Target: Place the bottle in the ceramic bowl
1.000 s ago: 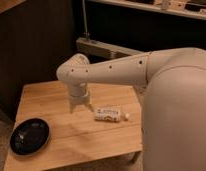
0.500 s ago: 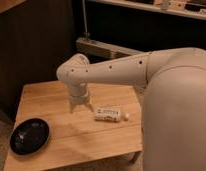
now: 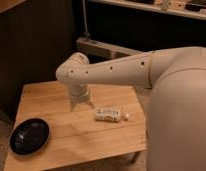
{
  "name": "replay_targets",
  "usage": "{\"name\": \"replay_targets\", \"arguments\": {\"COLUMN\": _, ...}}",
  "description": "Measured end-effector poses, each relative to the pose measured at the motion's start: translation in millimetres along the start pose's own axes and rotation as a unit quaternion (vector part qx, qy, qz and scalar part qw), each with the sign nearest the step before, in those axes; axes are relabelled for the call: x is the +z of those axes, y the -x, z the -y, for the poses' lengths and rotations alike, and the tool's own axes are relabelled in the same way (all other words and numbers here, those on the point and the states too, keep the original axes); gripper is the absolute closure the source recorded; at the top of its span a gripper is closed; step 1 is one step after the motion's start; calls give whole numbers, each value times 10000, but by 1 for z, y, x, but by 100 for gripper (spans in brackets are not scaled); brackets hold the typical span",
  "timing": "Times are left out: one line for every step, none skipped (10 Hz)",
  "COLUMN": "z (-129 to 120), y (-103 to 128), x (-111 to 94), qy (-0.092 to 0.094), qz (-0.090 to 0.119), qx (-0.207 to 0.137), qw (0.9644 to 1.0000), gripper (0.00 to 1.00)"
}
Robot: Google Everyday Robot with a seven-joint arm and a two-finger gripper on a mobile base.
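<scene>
- The gripper [image 3: 81, 105] hangs over the wooden table [image 3: 91, 140], fingers apart and holding nothing.
- The bottle [image 3: 108, 114] lies on its side just to the right of the gripper.
- The grasp would go best across the bottle's body, away from the cap.
- The ceramic bowl [image 3: 30, 136] sits at the table's near-left corner, with dark walls behind.

Wooden table [image 3: 46, 95]: bottle [image 3: 109, 114] on its side, cap pointing right; gripper [image 3: 81, 105] just left of bottle, fingers parted, pointing down; ceramic bowl [image 3: 29, 136] well left of bottle
</scene>
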Motion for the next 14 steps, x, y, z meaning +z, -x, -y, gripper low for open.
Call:
{"name": "replay_targets", "arguments": {"z": 9, "y": 8, "x": -4, "qy": -11, "qz": 158, "qx": -501, "qw": 9986, "gripper": 35}}
{"name": "replay_targets", "arguments": {"z": 10, "y": 14, "x": -11, "qy": 40, "qz": 295, "qx": -1096, "qw": 9935, "gripper": 35}}
{"name": "replay_targets", "arguments": {"z": 14, "y": 22, "x": -18, "qy": 144, "qz": 413, "qx": -1824, "qw": 9822, "gripper": 35}}
{"name": "replay_targets", "arguments": {"z": 20, "y": 30, "x": -26, "qy": 277, "qz": 475, "qx": -2421, "qw": 9687, "gripper": 35}}
{"name": "replay_targets", "arguments": {"z": 26, "y": 37, "x": -30, "qy": 299, "qz": 455, "qx": -2853, "qw": 9569, "gripper": 35}}
{"name": "replay_targets", "arguments": {"z": 29, "y": 47, "x": -32, "qy": 298, "qz": 333, "qx": -3319, "qw": 9422, "gripper": 35}}
{"name": "replay_targets", "arguments": {"z": 33, "y": 54, "x": -33, "qy": 318, "qz": 249, "qx": -3629, "qw": 9310, "gripper": 35}}
{"name": "replay_targets", "arguments": {"z": 39, "y": 57, "x": -33, "qy": 315, "qz": 175, "qx": -3796, "qw": 9244, "gripper": 35}}
{"name": "replay_targets", "arguments": {"z": 45, "y": 59, "x": -33, "qy": 318, "qz": 100, "qx": -3960, "qw": 9177, "gripper": 35}}
{"name": "replay_targets", "arguments": {"z": 44, "y": 62, "x": -33, "qy": 334, "qz": 85, "qx": -4079, "qw": 9124, "gripper": 35}}
{"name": "replay_targets", "arguments": {"z": 42, "y": 62, "x": -33, "qy": 343, "qz": 76, "qx": -4122, "qw": 9104, "gripper": 35}}
{"name": "replay_targets", "arguments": {"z": 42, "y": 61, "x": -34, "qy": 340, "qz": 91, "qx": -4143, "qw": 9095, "gripper": 35}}
{"name": "replay_targets", "arguments": {"z": 41, "y": 62, "x": -35, "qy": 453, "qz": 190, "qx": -4165, "qw": 9078, "gripper": 35}}
{"name": "replay_targets", "arguments": {"z": 48, "y": 57, "x": -35, "qy": 594, "qz": 303, "qx": -4149, "qw": 9074, "gripper": 35}}
